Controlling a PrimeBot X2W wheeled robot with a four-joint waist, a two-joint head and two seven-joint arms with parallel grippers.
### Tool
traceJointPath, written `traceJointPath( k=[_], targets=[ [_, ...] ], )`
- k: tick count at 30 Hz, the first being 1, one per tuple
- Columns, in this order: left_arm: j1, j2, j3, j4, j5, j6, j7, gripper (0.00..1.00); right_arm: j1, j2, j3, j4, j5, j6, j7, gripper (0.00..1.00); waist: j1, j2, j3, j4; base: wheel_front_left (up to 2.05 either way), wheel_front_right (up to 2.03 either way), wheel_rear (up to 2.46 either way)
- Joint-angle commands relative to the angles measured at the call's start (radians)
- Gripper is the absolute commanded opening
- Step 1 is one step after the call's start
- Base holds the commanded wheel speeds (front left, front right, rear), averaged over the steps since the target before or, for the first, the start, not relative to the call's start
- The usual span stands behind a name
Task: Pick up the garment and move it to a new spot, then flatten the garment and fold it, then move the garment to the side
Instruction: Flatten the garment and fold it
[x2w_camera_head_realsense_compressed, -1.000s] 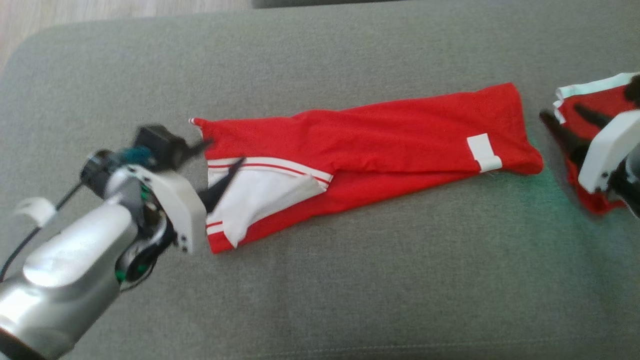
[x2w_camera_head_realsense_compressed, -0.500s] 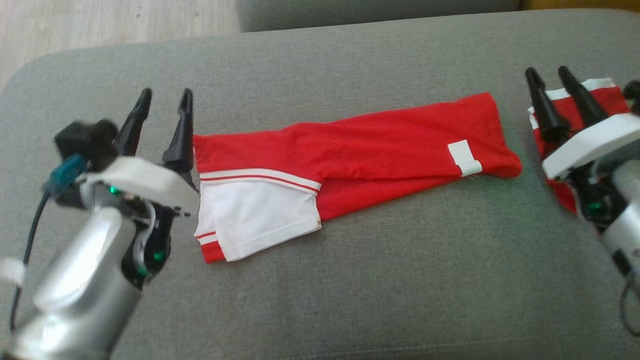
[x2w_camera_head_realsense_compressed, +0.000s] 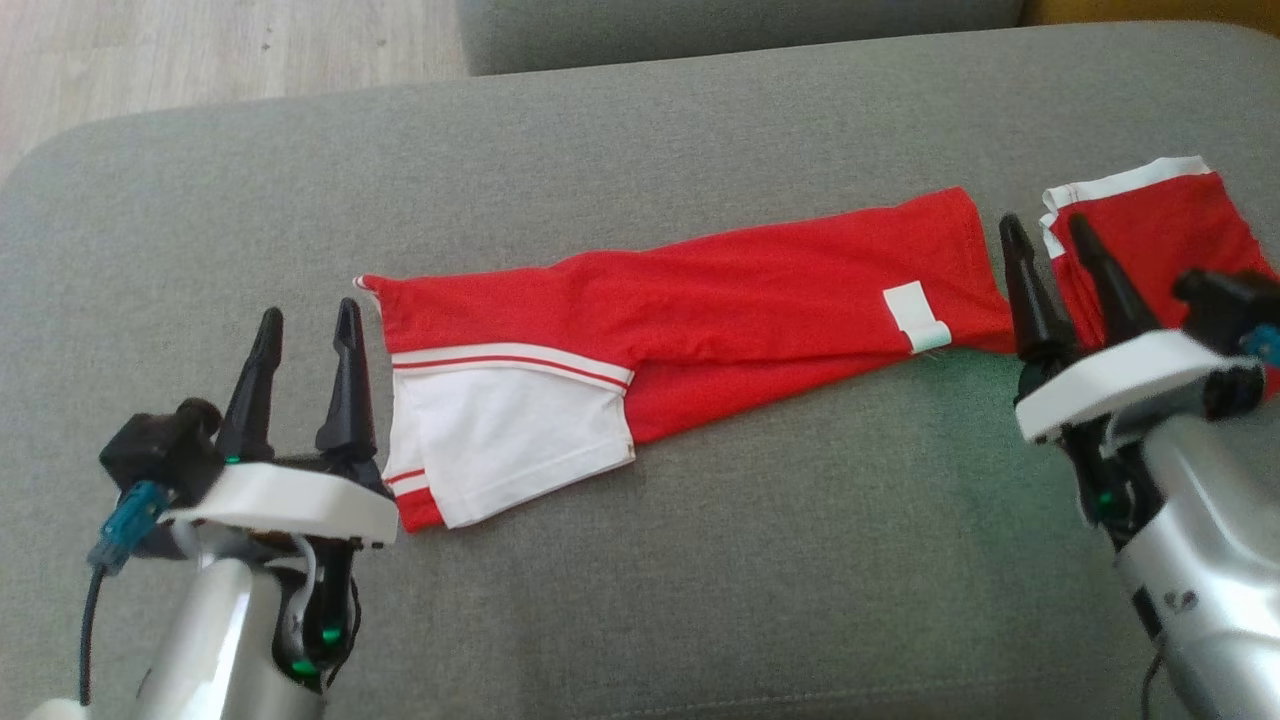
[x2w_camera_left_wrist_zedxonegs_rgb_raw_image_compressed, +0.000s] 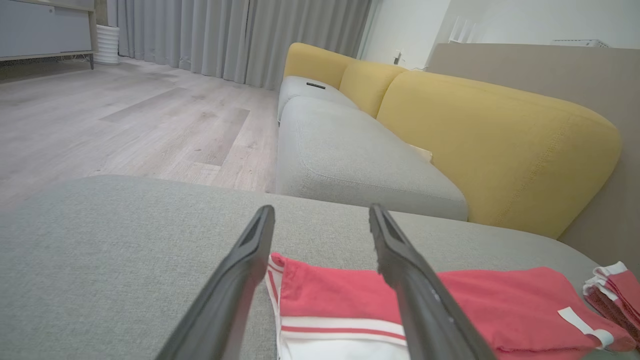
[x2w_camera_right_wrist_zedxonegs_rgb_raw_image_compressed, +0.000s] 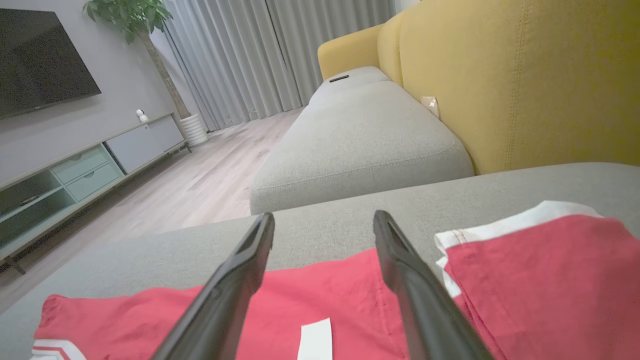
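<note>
A long red garment (x2w_camera_head_realsense_compressed: 760, 300) lies stretched flat across the grey sofa cushion (x2w_camera_head_realsense_compressed: 700, 560), with a white panel (x2w_camera_head_realsense_compressed: 510, 430) at its left end and a white label (x2w_camera_head_realsense_compressed: 915, 315) near its right end. My left gripper (x2w_camera_head_realsense_compressed: 309, 315) stands open and empty just left of the white-striped end, apart from the cloth. In the left wrist view the garment (x2w_camera_left_wrist_zedxonegs_rgb_raw_image_compressed: 340, 300) lies beyond my open gripper (x2w_camera_left_wrist_zedxonegs_rgb_raw_image_compressed: 321, 210). My right gripper (x2w_camera_head_realsense_compressed: 1045, 225) is open and empty over the garment's right end. The right wrist view shows the garment (x2w_camera_right_wrist_zedxonegs_rgb_raw_image_compressed: 325, 295) between my open fingers (x2w_camera_right_wrist_zedxonegs_rgb_raw_image_compressed: 235, 285).
A second, folded red garment with white trim (x2w_camera_head_realsense_compressed: 1150, 230) lies at the cushion's right end, just right of my right gripper, also the folded garment (x2w_camera_right_wrist_zedxonegs_rgb_raw_image_compressed: 540, 280). A yellow backrest (x2w_camera_left_wrist_zedxonegs_rgb_raw_image_compressed: 500, 135) and another grey seat (x2w_camera_left_wrist_zedxonegs_rgb_raw_image_compressed: 350, 160) stand beyond. Wooden floor (x2w_camera_head_realsense_compressed: 200, 50) lies past the far left edge.
My left gripper has come off the garment's white end and drawn back, fingers pointing up. The white flap now lies flat. My right gripper has shifted left off the folded garment. The camera has moved.
</note>
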Motion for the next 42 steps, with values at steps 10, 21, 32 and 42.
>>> traceJointPath(
  k=[10, 21, 32, 42],
  targets=[
    [-0.042, -0.072, 0.135, 0.02, 0.112, -0.119, -0.012, 1.0, 0.021, 0.059, -0.112, -0.039, -0.16, -0.001, 0.007, 1.0, 0.0, -0.0001, 0.034, 0.02, 0.0, 0.0, 0.0],
    [-0.099, -0.104, 0.139, 0.06, 0.158, -0.166, -0.012, 1.0, -0.09, 0.089, -0.27, 0.165, -0.252, -0.001, 0.143, 1.0, 0.0, -0.0001, 0.113, 0.081, 0.0, 0.0, 0.0],
    [-0.12, -0.109, 0.131, 0.075, 0.162, -0.178, -0.012, 1.0, -0.156, 0.124, -0.356, 0.38, -0.301, -0.001, 0.24, 1.0, 0.0, -0.0001, 0.139, 0.107, 0.0, 0.0, 0.0],
    [-0.108, -0.11, 0.129, 0.091, 0.155, -0.18, -0.012, 1.0, -0.15, 0.129, -0.335, 0.371, -0.241, -0.001, 0.224, 0.0, 0.0, -0.0001, 0.108, 0.071, 0.0, 0.0, 0.0]
  ],
)
